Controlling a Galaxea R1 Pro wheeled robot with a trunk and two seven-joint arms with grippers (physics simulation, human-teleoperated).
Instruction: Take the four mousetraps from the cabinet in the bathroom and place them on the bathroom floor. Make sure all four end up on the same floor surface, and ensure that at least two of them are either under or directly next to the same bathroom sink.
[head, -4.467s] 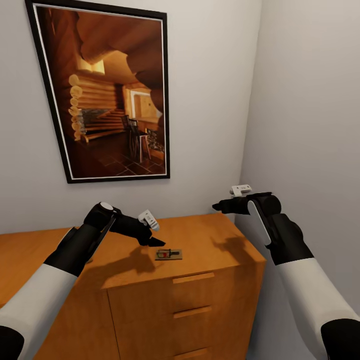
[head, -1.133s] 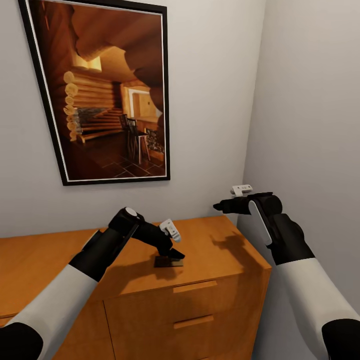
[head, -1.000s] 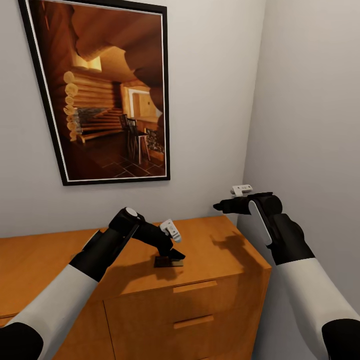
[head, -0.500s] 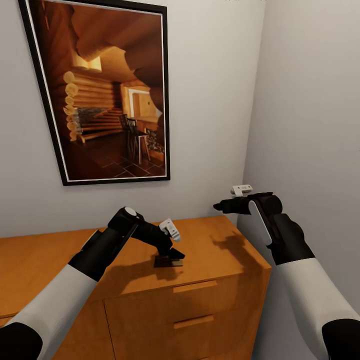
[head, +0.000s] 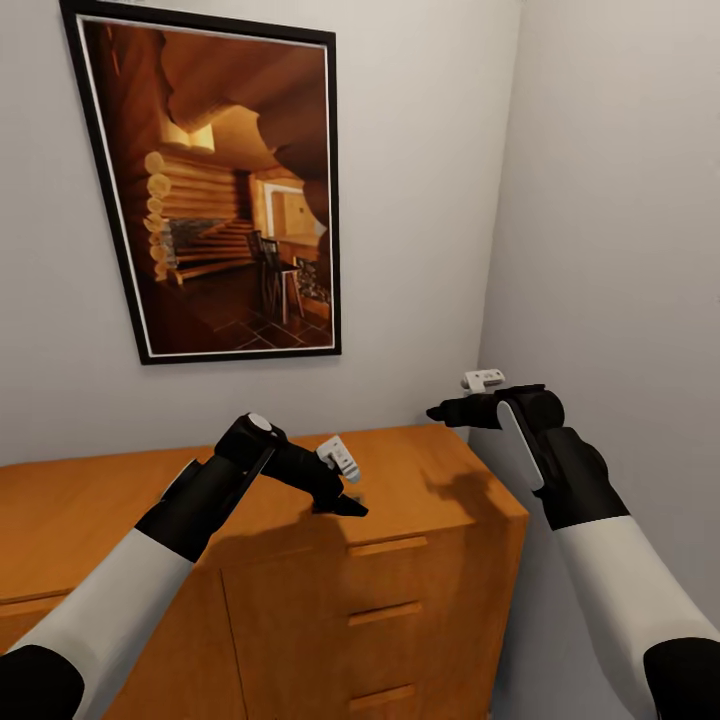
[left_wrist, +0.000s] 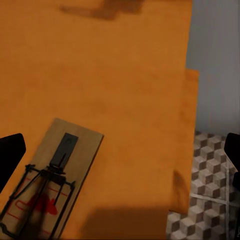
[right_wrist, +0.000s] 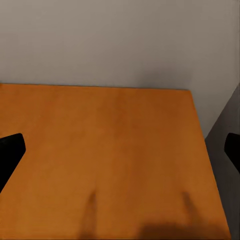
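Observation:
One mousetrap (left_wrist: 47, 187), a tan board with dark wire and a red mark, lies flat on the orange-brown cabinet (head: 420, 470) top near its front edge. My left gripper (head: 345, 505) hovers just over it, open. In the left wrist view the left gripper (left_wrist: 120, 155) has its black fingertips (left_wrist: 10, 155) wide apart, and the trap sits close to one of them. In the head view the trap is hidden behind that hand. My right gripper (head: 435, 412) is open and empty above the cabinet's right rear corner. The cube-patterned bathroom floor (left_wrist: 210, 165) shows past the cabinet's edge.
A large black-framed picture (head: 235, 190) of a log interior hangs on the wall behind the cabinet. A grey side wall (head: 620, 250) closes in at the right, close to my right arm. Drawer pulls (head: 385, 548) line the cabinet front.
Since 4.5 s ago my left gripper moved right and down over the mousetrap. In the last half second the whole picture shifted; the right arm has kept still.

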